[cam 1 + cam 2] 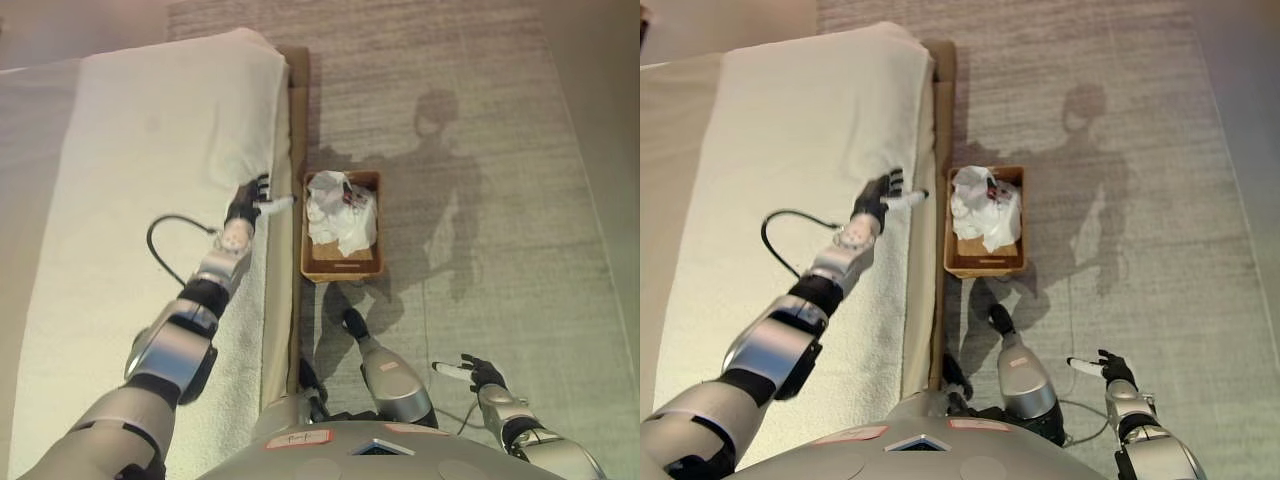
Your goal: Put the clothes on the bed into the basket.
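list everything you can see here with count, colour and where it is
bed: one, cream-white cover, left half of view
bed frame: one, brown wood, along the bed's right edge
basket: one, brown, on the floor beside the bed
clothes: a bundle, mostly white, inside the basket
rug: one, grey, under the basket
left hand: dark, open, over the bed's right edge
right hand: dark, open, low right above the floor
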### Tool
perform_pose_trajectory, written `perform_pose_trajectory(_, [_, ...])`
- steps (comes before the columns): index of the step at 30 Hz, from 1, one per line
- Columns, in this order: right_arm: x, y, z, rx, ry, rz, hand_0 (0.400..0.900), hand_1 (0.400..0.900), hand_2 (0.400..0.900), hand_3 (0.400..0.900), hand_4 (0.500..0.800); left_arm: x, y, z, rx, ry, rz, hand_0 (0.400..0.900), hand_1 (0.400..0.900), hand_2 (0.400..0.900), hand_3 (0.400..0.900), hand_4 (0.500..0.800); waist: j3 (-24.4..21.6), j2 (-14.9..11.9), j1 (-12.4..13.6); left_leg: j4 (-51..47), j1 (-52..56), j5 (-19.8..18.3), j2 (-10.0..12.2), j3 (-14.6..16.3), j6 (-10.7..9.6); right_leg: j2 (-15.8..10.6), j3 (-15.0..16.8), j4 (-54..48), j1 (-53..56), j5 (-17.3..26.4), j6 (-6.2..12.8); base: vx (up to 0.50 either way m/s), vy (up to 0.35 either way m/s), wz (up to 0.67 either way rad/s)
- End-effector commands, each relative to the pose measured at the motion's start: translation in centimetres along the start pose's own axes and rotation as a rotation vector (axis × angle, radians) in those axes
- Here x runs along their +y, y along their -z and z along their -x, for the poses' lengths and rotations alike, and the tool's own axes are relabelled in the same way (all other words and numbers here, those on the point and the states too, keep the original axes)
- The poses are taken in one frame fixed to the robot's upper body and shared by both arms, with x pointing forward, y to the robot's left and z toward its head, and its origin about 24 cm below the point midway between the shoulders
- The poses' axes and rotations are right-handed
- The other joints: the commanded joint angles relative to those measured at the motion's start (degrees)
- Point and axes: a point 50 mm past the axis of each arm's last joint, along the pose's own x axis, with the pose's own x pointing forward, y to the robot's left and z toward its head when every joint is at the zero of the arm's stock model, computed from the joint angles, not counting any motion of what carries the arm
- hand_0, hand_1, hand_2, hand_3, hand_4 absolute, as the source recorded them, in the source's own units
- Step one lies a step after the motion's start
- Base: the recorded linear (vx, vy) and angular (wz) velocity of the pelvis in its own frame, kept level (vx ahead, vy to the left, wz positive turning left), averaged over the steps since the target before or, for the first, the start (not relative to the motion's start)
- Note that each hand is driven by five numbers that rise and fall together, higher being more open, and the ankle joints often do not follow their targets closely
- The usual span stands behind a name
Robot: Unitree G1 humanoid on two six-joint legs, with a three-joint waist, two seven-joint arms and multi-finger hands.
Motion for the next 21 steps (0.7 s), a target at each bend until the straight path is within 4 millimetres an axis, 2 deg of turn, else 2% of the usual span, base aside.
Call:
perform_pose_trajectory(1, [-1.3, 2.6, 0.2, 0.095, 0.024, 0.077, 0.9, 0.9, 0.9, 0.9, 0.8, 3.0, 4.7, 1.4, 0.073, -0.057, -0.075, 0.9, 0.9, 0.9, 0.9, 0.8, -4.8, -1.7, 3.1, 0.3, -1.8, 0.6, 1.0, -6.6, -2.2, -0.4, -4.3, 0.3, 5.0, -6.8, 1.9, -0.09, 0.025, 0.29])
perform_pose_trajectory(4, [-1.1, 2.3, 0.1, 0.092, 0.012, 0.083, 0.9, 0.9, 0.9, 0.9, 0.8, 4.1, 10.5, 3.6, 0.249, -0.061, -0.125, 0.9, 0.9, 0.9, 0.9, 0.8, -5.5, -2.3, 4.8, 0.3, -1.1, 0.7, 0.7, -7.6, -1.9, -0.5, -5.4, 0.3, 6.4, -7.0, 1.81, -0.09, 0.034, 0.24])
perform_pose_trajectory(6, [-1.2, 2.1, 0.1, 0.093, 0.009, 0.093, 0.9, 0.9, 0.9, 0.9, 0.8, 4.6, 15.3, 6.2, 0.428, -0.059, -0.141, 0.9, 0.9, 0.9, 0.9, 0.8, -6.1, -2.6, 5.8, 0.3, -0.6, 0.7, 0.5, -8.3, -1.8, -0.7, -6.3, 0.3, 7.3, -7.0, 1.85, -0.09, 0.046, 0.23])
perform_pose_trajectory(8, [-1.2, 2.1, 0.0, 0.099, 0.005, 0.108, 0.9, 0.9, 0.9, 0.9, 0.8, 4.6, 18.7, 8.5, 0.56, -0.039, -0.183, 0.9, 0.9, 0.9, 0.9, 0.8, -6.6, -3.0, 6.7, 0.3, -0.3, 0.7, 0.3, -9.0, -1.6, -0.9, -7.0, 0.3, 7.9, -7.0, 1.93, -0.09, 0.053, 0.21])
perform_pose_trajectory(11, [-1.3, 2.3, 0.1, 0.112, 0.0, 0.139, 0.9, 0.9, 0.9, 0.9, 0.8, 4.3, 22.1, 11.5, 0.697, -0.011, -0.213, 0.9, 0.9, 0.9, 0.9, 0.8, -7.4, -3.3, 7.8, 0.3, -0.2, 0.7, -0.1, -9.7, -1.2, -1.2, -7.9, 0.3, 8.4, -7.0, 2.07, -0.07, 0.073, 0.18])
perform_pose_trajectory(14, [-1.0, 2.7, 0.1, 0.125, -0.014, 0.154, 0.9, 0.9, 0.9, 0.9, 0.8, 3.8, 24.7, 14.2, 0.826, 0.013, -0.203, 0.9, 0.9, 0.9, 0.9, 0.8, -7.9, -3.7, 8.7, 0.3, 0.0, 0.7, -0.6, -11.0, -0.9, -1.7, -9.2, 0.3, 9.1, -7.0, 2.16, -0.06, 0.069, 0.31])
perform_pose_trajectory(16, [-0.4, 2.1, 0.1, 0.107, -0.033, 0.168, 0.9, 0.9, 0.9, 0.9, 0.8, 3.7, 25.8, 15.7, 0.9, 0.048, -0.255, 0.9, 0.9, 0.9, 0.9, 0.8, -8.2, -4.1, 9.1, 0.3, 0.1, 0.6, -0.8, -11.6, -0.7, -1.9, -10.0, 0.3, 9.7, -7.1, 2.31, -0.05, 0.067, 0.27])
perform_pose_trajectory(18, [-0.1, 2.1, 0.1, 0.11, -0.051, 0.196, 0.9, 0.9, 0.9, 0.9, 0.8, 3.8, 26.5, 16.5, 0.939, 0.091, -0.335, 0.9, 0.9, 0.9, 0.9, 0.8, -8.5, -4.4, 9.4, 0.3, 0.4, 0.5, -1.1, -12.2, -0.4, -2.1, -10.6, 0.3, 10.4, -7.2, 2.35, -0.04, 0.068, 0.22])
perform_pose_trajectory(21, [0.4, 1.9, 0.1, 0.103, -0.067, 0.213, 0.9, 0.9, 0.9, 0.9, 0.8, 4.3, 26.4, 16.5, 0.943, 0.085, -0.369, 0.9, 0.9, 0.9, 0.9, 0.8, -8.7, -4.7, 9.8, 0.3, 0.7, 0.3, -1.5, -13.1, -0.1, -2.4, -11.2, 0.3, 11.0, -7.4, 2.39, -0.03, 0.054, 0.18])
